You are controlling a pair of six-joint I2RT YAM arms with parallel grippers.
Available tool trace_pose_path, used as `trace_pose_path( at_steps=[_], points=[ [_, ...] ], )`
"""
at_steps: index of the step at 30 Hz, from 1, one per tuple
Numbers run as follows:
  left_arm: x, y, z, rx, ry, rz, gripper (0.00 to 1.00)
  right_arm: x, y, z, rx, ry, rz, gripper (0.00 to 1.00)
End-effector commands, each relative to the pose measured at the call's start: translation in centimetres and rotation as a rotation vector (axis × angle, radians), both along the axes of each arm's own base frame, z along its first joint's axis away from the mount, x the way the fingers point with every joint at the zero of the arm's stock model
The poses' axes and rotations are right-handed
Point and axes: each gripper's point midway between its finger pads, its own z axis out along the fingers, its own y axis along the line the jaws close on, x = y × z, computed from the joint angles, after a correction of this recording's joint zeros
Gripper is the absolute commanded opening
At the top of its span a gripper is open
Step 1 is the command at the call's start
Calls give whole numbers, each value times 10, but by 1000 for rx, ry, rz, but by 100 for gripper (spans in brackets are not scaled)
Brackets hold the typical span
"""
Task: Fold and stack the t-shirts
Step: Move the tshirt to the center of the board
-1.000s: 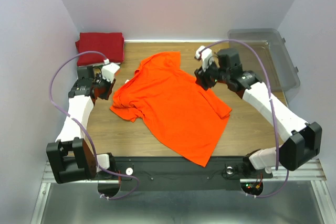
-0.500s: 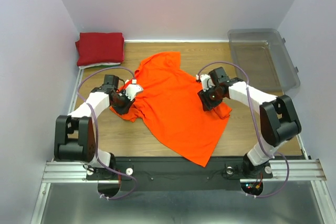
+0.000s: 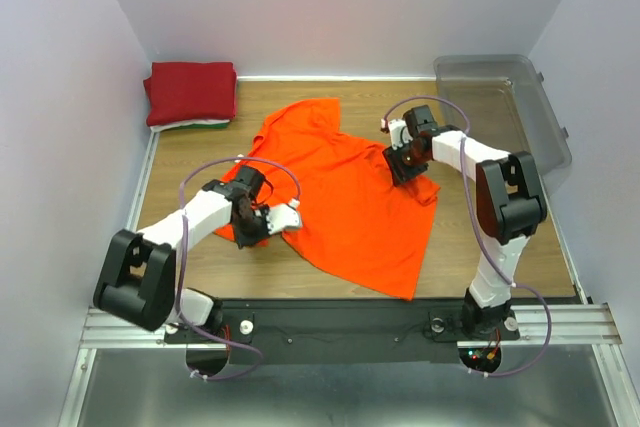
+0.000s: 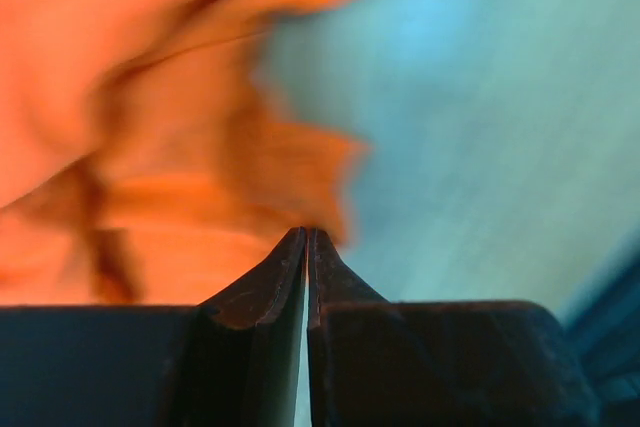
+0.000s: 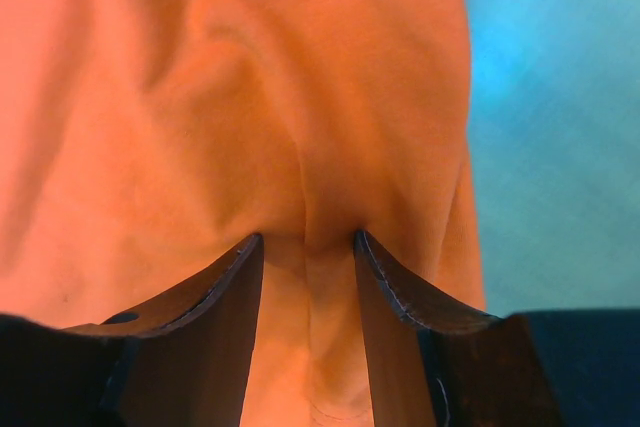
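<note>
The bright orange t-shirt [image 3: 350,212] lies spread and rumpled mid-table. My left gripper [image 3: 252,227] is down on its left sleeve. In the left wrist view its jaws [image 4: 307,232] are pressed together to a thin slit, the tips at the blurred edge of the orange cloth [image 4: 150,97]. My right gripper [image 3: 403,165] rests on the shirt's right shoulder. There its fingers [image 5: 308,237] stand apart, pressing the cloth [image 5: 250,67], with a raised fold between them. A folded dark red t-shirt [image 3: 190,90] sits at the back left, with thin white and green edges [image 3: 190,126] under it.
A clear plastic bin [image 3: 500,97] stands at the back right corner. White walls close in the table on the left, back and right. Purple cables loop over both arms. Bare wood [image 3: 200,162] shows left of the shirt.
My left gripper slid nearer and rightward along the sleeve and closed. My right gripper moved down onto the shoulder. The orange shirt shifted, its hem swinging right.
</note>
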Motion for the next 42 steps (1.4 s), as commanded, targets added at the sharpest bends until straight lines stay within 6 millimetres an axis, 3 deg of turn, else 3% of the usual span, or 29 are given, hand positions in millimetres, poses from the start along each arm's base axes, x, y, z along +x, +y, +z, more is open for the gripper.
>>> trace_pose_path(
  at_steps=[1, 4, 6, 8, 10, 11, 13, 14, 18, 21, 24, 26, 32, 36, 40, 42],
  points=[
    [-63, -9, 30, 1, 142, -219, 17, 42, -3, -10, -36, -63, -2, 48],
    [-79, -30, 57, -74, 216, -295, 17, 59, 2, -2, -25, -97, 10, 48],
    [-74, -54, 85, -186, 216, -309, 20, 71, 11, 14, 8, -145, 51, 51],
    [-54, -71, 112, -249, 139, -288, 20, 83, 16, 37, 32, -200, 60, 54],
    [-27, -72, 119, -260, 65, -217, 24, 87, 20, 56, 54, -235, 56, 55],
    [-18, -66, 117, -228, 44, -178, 25, 85, 22, 78, 82, -271, 61, 57],
    [-1, -47, 101, -153, 16, -123, 25, 75, 24, 93, 109, -273, 57, 58],
    [-3, -36, 86, -115, 35, -96, 25, 70, 24, 111, 122, -298, 55, 58],
    [17, -16, 52, -13, -40, -44, 24, 38, 23, 121, 150, -248, 59, 56],
    [32, -3, 36, 60, -105, 21, 24, 15, 25, 109, 177, -175, 67, 55],
    [53, 1, 23, 101, -180, 53, 25, -5, 23, 81, 171, -93, 75, 53],
    [52, 3, 15, 122, -169, 32, 25, -13, 20, 56, 153, -29, 67, 52],
    [11, 6, -19, 234, -29, -125, 20, 1, 14, 10, 93, 33, 42, 46],
    [-28, 1, -31, 260, 101, -266, 17, 20, 9, 7, 72, 12, 25, 45],
    [-62, -8, -25, 275, 189, -411, 13, 38, -1, 1, 45, -1, 10, 45],
    [-74, -25, -16, 249, 222, -479, 12, 46, -7, 1, 34, -10, -4, 45]
  ],
)
